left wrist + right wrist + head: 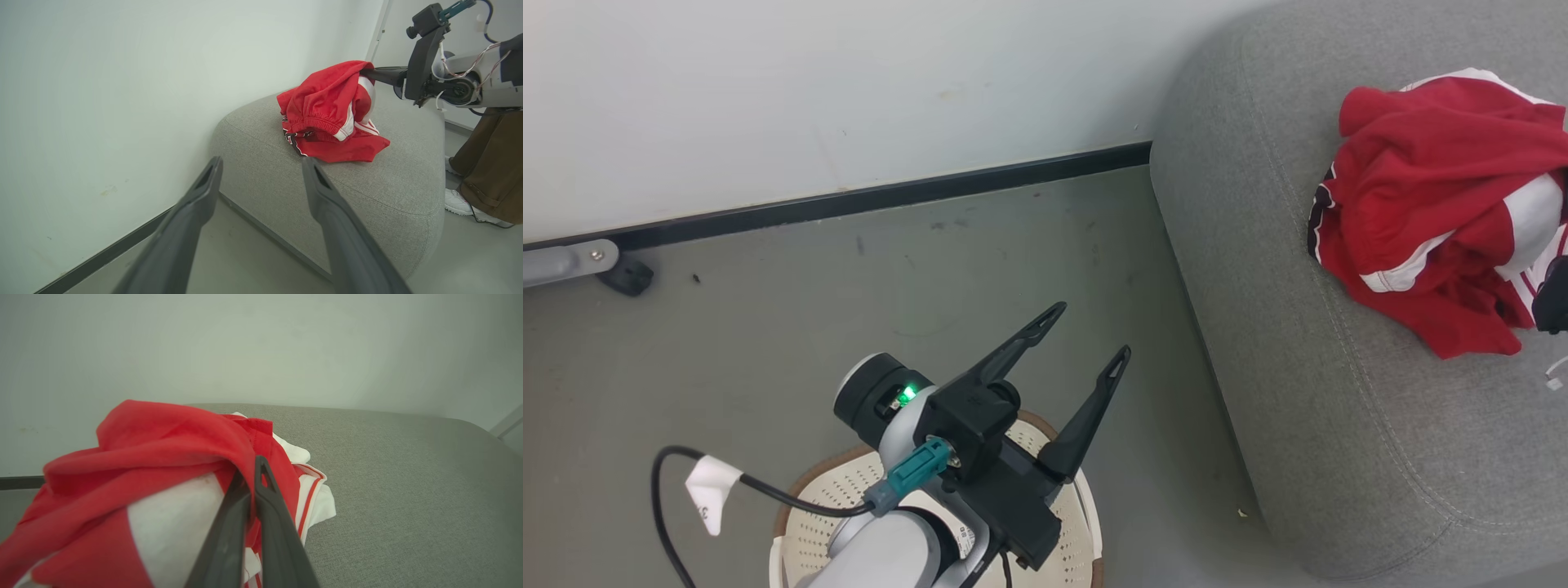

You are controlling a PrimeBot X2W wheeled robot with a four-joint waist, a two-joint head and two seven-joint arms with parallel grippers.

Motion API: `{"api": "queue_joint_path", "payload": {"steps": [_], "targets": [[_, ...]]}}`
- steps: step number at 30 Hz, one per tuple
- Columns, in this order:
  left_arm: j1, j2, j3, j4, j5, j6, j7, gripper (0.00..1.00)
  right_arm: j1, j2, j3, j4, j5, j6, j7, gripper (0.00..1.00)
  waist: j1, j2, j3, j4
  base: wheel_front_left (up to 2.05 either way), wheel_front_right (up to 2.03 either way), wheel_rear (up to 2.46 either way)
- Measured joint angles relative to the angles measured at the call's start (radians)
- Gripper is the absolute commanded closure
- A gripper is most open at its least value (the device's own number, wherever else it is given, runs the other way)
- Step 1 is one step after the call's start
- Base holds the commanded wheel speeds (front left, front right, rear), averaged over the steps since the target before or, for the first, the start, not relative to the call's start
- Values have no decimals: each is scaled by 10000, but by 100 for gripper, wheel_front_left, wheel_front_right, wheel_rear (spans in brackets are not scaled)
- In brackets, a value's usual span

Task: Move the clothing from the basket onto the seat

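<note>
Red soft sports clothing (1437,204) with white trim sits bunched on the big grey fabric seat (1339,408), with the right gripper (250,473) clamped on a top fold. The left gripper (1092,330) hangs splayed over the cream perforated basket (849,490), well apart leftward, so right's nearer.

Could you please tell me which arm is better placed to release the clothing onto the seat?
Right. The right gripper is shut on the red clothing, which rests on the grey seat; the left gripper hangs open over the basket, beside the seat.
</note>
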Motion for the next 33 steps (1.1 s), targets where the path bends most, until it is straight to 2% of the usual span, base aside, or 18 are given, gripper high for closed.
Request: {"api": "queue_joint_path", "payload": {"steps": [4,5,6,7,8,23,33], "targets": [[14,102,90,-63,2,10,2,0,95,182,-88,245,100,0,0,100,-1,0,41,-83,0,0,0],[12,92,86,-63,2,10,13,0,97,215,-102,265,104,2,0,93,0,0,54,-107,0,0,0],[13,86,79,-65,2,10,13,0,97,226,-132,276,107,4,0,72,0,0,65,-127,0,0,0],[17,100,96,-73,2,13,15,0,95,245,-163,282,111,10,0,38,0,0,73,-150,0,0,0],[21,115,127,-82,6,25,15,0,93,280,-190,278,117,38,0,0,0,0,81,-179,0,0,0],[19,111,215,-23,17,115,25,0,174,326,-378,-109,196,163,0,0,-1,-1,47,-653,0,0,0],[71,153,470,151,-40,278,-132,0,1569,393,-568,-819,81,221,0,0,-1,-2,-202,-1005,0,0,0]]}}
